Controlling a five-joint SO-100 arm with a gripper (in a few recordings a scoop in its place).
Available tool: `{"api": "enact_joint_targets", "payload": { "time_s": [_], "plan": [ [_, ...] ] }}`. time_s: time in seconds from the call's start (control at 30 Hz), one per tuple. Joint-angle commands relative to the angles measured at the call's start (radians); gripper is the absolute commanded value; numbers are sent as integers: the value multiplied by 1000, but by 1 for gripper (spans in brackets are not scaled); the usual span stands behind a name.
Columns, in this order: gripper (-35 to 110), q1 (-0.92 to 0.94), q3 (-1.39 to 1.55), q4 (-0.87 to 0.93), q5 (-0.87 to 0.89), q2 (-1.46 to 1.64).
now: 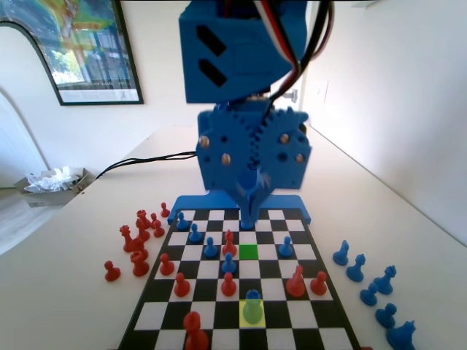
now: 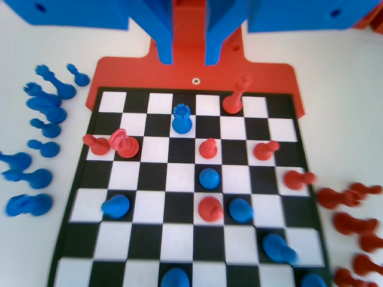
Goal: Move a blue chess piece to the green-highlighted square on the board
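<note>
Blue chess piece [image 1: 252, 305] is standing on the yellow-highlighted square [image 1: 241, 318] at the lower centre of the fixed view, apart from the end effector [image 1: 249, 211], which is hanging at the board's [image 1: 273, 312] far end in the middle of the frame. In the wrist view the piece [image 2: 181, 118] is sitting in the upper centre, below the end effector [image 2: 188, 57], whose jaws are hanging nearly shut and empty. Green-highlighted square [image 1: 249, 251] is lying bare mid-board. Red and blue pieces are standing on the counter [image 1: 87, 299].
</note>
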Motion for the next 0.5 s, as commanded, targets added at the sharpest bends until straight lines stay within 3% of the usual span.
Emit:
{"api": "enact_joint_targets", "payload": {
  "time_s": [0.0,0.47],
  "plan": [
    [10,-5,-81,-18,-15,-12],
    [11,-29,-126,-91,2,-199]
  ]
}}
